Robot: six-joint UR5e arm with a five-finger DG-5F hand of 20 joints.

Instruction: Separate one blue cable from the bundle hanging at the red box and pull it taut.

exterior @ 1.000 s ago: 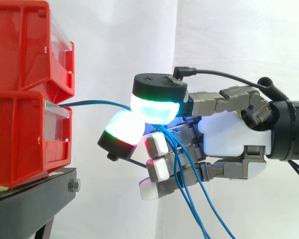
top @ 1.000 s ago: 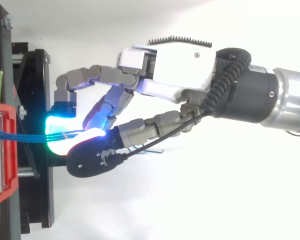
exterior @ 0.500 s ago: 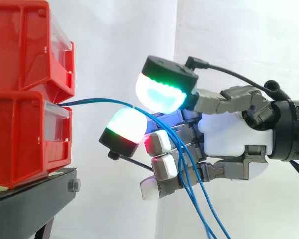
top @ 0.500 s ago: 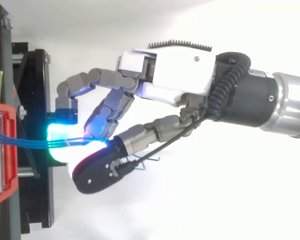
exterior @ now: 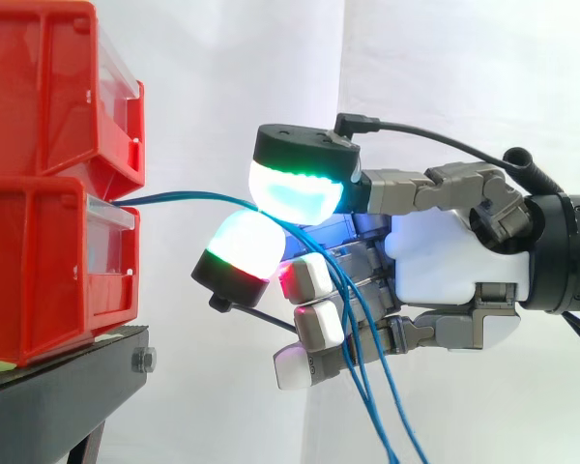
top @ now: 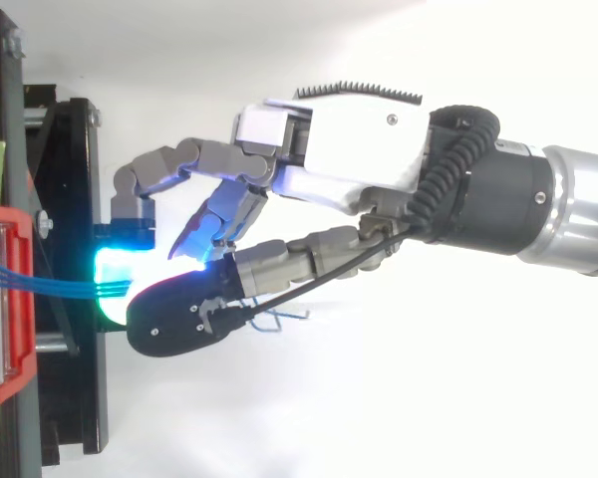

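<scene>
Dropped back down and levelled off since half a second ago: top glowing pad (exterior: 295,188) of the robot hand (exterior: 445,261), tilted up back then, now sitting right over the lower glowing pad (exterior: 242,246).

Side view first. Pinching the blue cables (exterior: 188,199) between those two pads, with the other fingers curled in underneath. Coming out of the front of the lower red bin (exterior: 48,271), bowing slightly on the way over to the pinch, then dangling loose past the curled fingers and off the bottom edge. Stacked under an upper red bin (exterior: 48,87), both parked on the black stand (exterior: 58,387), white curtain (exterior: 222,97) behind. Hanging out a bit to the right of the bins, not touching them.

Top view next. Same pinch from above on the robot hand (top: 349,149): black back of the top pad lying across the cyan glow of the lower one. Looks like several blue cables (top: 50,289) side by side, not just one, going from the red bin (top: 5,299) at the left edge straight into that glow, over the black stand (top: 70,199).
</scene>
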